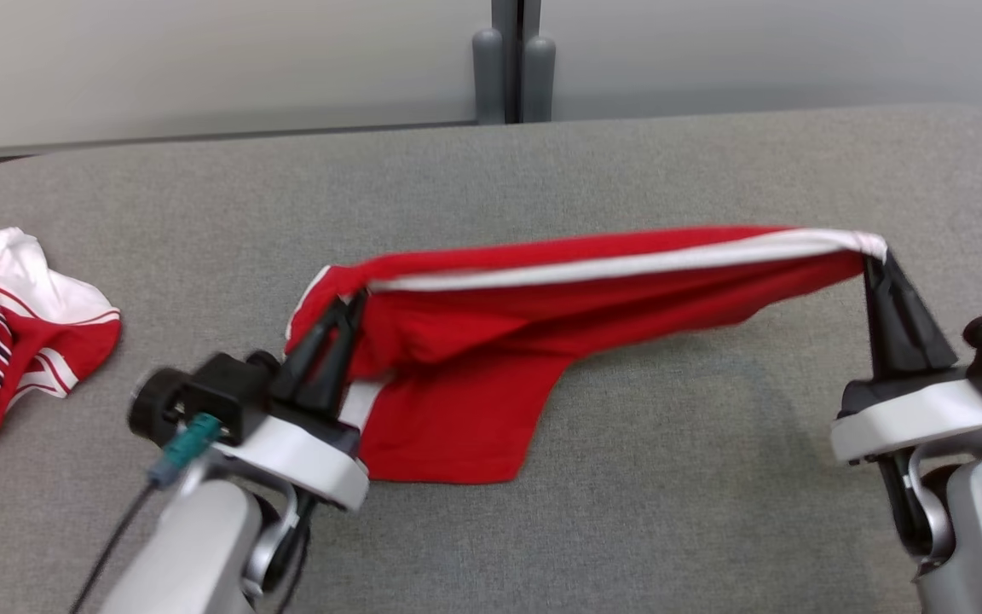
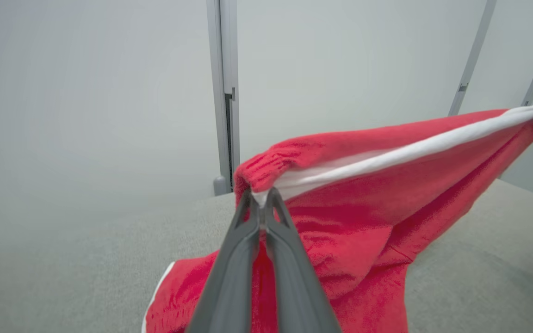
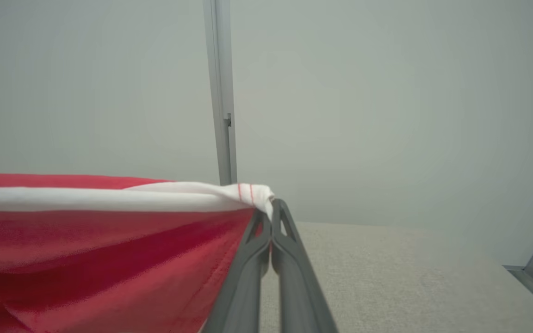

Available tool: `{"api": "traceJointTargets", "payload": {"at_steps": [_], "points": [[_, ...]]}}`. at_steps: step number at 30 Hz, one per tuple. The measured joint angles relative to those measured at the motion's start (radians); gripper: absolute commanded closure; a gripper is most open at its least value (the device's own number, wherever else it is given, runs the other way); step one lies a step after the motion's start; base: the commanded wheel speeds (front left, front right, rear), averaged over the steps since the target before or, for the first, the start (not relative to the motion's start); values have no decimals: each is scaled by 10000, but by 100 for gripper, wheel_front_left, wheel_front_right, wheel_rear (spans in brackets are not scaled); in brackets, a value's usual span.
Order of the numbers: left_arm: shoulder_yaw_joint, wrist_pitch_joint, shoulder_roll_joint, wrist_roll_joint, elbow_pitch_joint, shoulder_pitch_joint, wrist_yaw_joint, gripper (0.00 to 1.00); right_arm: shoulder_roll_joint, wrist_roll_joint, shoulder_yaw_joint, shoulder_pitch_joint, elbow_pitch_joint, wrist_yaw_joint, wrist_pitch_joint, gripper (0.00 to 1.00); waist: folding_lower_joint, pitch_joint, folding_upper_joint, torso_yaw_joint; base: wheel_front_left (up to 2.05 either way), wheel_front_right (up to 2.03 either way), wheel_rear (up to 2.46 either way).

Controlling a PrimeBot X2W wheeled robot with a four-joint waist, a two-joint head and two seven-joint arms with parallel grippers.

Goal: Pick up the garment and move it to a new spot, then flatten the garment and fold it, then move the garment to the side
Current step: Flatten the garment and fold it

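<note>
A red garment [image 1: 542, 315] with a white stripe hangs stretched between my two grippers above the grey table [image 1: 627, 529]. Its lower part [image 1: 457, 426] drapes down onto the table. My left gripper [image 1: 355, 298] is shut on the garment's left end, seen close in the left wrist view where the left gripper [image 2: 262, 196] pinches the bunched red and white cloth [image 2: 363, 194]. My right gripper [image 1: 876, 260] is shut on the right end; in the right wrist view the right gripper [image 3: 270, 208] clamps the white edge of the garment [image 3: 109, 240].
A second red and white jersey [image 1: 5, 341] with lettering lies crumpled at the table's left edge. A pale partition wall with a grey post [image 1: 512, 60] stands behind the table. Bare grey table surface lies in front and to the right.
</note>
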Motion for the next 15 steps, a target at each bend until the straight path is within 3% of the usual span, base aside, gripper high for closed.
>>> {"api": "traceJointTargets", "payload": {"at_steps": [7, 15], "points": [[466, 970, 903, 65, -2148, -579, 270, 100, -554, 299, 326, -203, -2382, -2, 690, 100, 0, -810, 0, 64, 0, 0, 0], [823, 2134, 1283, 58, -3578, -1933, 393, 100, -1083, 589, 491, -839, -4167, 0, 1793, 100, 0, -1821, 0, 74, 0, 0, 0]]}}
